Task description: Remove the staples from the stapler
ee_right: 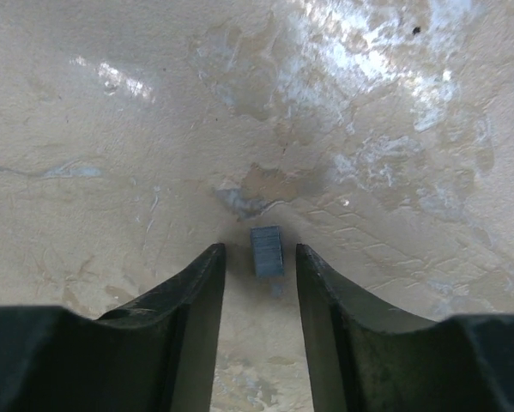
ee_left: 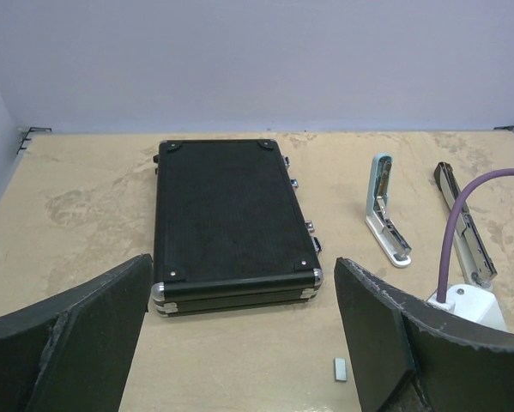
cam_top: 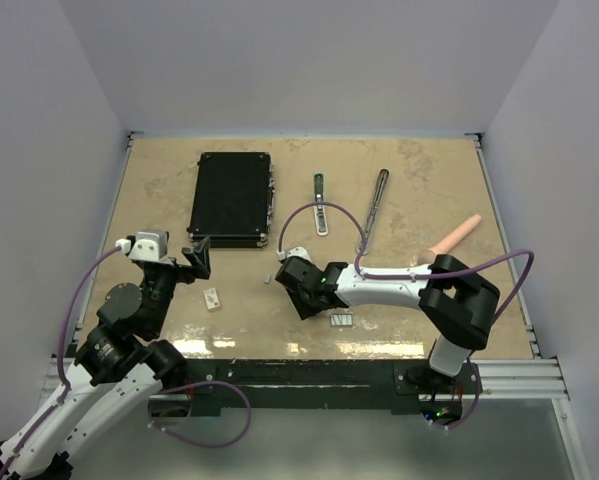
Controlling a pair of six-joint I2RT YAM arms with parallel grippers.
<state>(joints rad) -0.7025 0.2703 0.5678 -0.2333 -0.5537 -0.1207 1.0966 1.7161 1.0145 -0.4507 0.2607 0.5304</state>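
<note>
Staple strip (ee_right: 267, 251) lies untouched between the part-spread fingertips of right gripper (ee_right: 258, 254), long axis along fingers; left gripper (ee_left: 241, 266) wide-spread, farther.

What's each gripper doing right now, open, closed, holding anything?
Left gripper: open, empty.
Right gripper: open, jaws straddling a staple strip, not gripping it.

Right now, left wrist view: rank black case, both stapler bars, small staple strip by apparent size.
1. black case
2. blue-backed stapler bar and dark stapler bar: alike, not ranked
3. staple strip, smallest though nearest the camera
</note>
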